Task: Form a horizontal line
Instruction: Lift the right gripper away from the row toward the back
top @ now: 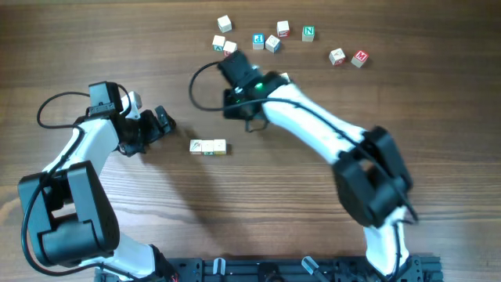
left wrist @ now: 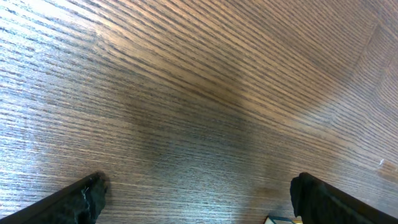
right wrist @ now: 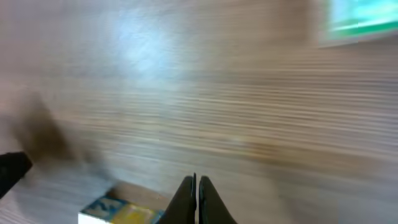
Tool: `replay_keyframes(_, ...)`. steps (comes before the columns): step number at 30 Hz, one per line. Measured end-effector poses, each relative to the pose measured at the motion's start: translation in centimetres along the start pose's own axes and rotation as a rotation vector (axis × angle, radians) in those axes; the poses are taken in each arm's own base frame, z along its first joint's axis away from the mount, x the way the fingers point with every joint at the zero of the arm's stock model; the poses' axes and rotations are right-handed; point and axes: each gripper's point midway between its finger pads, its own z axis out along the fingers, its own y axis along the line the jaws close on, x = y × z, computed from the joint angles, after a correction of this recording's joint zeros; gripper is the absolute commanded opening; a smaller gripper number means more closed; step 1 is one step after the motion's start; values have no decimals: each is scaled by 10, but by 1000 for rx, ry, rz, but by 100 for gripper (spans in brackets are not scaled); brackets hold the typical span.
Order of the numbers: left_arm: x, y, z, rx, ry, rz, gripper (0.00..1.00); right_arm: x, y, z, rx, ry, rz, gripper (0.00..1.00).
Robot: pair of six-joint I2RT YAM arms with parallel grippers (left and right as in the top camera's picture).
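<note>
The horizontal line [top: 208, 146] is three tiny pale cubes side by side. They touch each other and lie flat on the tabletop [top: 274, 204].

The left arm [top: 78, 149] reaches in from the left of the line. The left jaws are near the line, a bit up and to its left, and do not touch it. In the left wrist view the two black fingers [left wrist: 84, 196] are far apart, so the left jaws are wide open with nothing in them.

The right arm [top: 313, 129] comes from the right of the line. The right jaws are well above the line. The right wrist view is blurry, but the fingers [right wrist: 185, 202] are pressed tight together with nothing between them. A yellow and blue cube [right wrist: 121, 210] lies just beside them.

More loose cubes [top: 272, 44] lie scattered farther up from the line. A green N cube [top: 308, 33] is among them.
</note>
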Motion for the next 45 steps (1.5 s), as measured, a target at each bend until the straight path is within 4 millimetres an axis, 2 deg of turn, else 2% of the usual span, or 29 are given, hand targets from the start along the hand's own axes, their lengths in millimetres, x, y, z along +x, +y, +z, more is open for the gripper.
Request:
replay_keyframes(1,0,0,0,0,0,0,100,-11,-13,-24,35,-37,15,5)
replay_keyframes(2,0,0,0,0,0,0,100,-14,-19,-38,54,-48,23,5)
replay_keyframes(4,-1,0,0,1,-4,1,100,-13,-31,-55,88,-47,34,5)
replay_keyframes(6,-12,2,1,-10,-56,15,100,-1,-46,-67,142,-2,39,5)
replay_keyframes(7,-16,3,1,-16,-72,19,100,1,-49,-70,149,5,41,5)
replay_keyframes(8,-27,3,3,-16,-118,31,100,1,-54,-84,157,3,49,5)
replay_keyframes(11,-29,2,3,-1,-122,13,100,-10,-56,-120,120,-63,74,5)
replay_keyframes(12,-29,1,2,6,-122,5,100,-16,-57,-141,97,-104,87,5)
replay_keyframes(14,-29,0,2,22,-119,2,100,-17,-61,-163,83,-136,102,5)
replay_keyframes(16,-29,-2,1,55,-115,-5,100,-14,-70,-175,93,-135,121,5)
replay_keyframes(20,-29,-8,2,89,-108,-3,100,-10,-94,-177,147,-96,161,5)
replay_keyframes(21,-28,-9,2,96,-106,-3,78,-10,-98,-177,155,-95,168,5)
replay_keyframes(23,-24,-10,1,104,-90,-13,12,-11,-99,-177,156,-95,171,5)
replay_keyframes(24,-12,-8,4,103,-55,-30,4,-11,-99,-177,157,-94,172,5)
replay_keyframes(26,1,-7,-2,102,-30,-46,4,-12,-102,-177,161,-95,178,5)
replay_keyframes(29,-9,-24,-51,132,-139,-10,4,-12,-114,-165,172,-93,200,5)
replay_keyframes(30,-9,-28,-64,140,-164,1,4,-12,-115,-155,162,-102,202,4)
replay_keyframes(31,-7,-35,-82,150,-195,15,4,-4,-118,-137,155,-84,203,5)
replay_keyframes(32,-6,-36,-87,151,-198,16,4,1,-118,-120,128,-83,202,5)
replay_keyframes(34,5,-32,-84,134,-153,-4,4,13,-119,-90,82,-67,202,5)
replay_keyframes(36,15,-28,-82,122,-112,-21,4,22,-119,-69,40,-65,201,5)
replay_keyframes(38,16,-28,-82,122,-110,-22,4,19,-114,-59,-8,-98,211,5)
replay_keyframes(40,15,-29,-82,122,-113,-21,4,10,-103,-52,-89,-142,216,4)
replay_keyframes(42,12,-27,-81,113,-121,-37,4,11,-92,-38,-163,-138,219,4)
replay_keyframes(45,12,-13,-71,50,-107,-76,4,34,-97,-9,-169,-38,249,4)
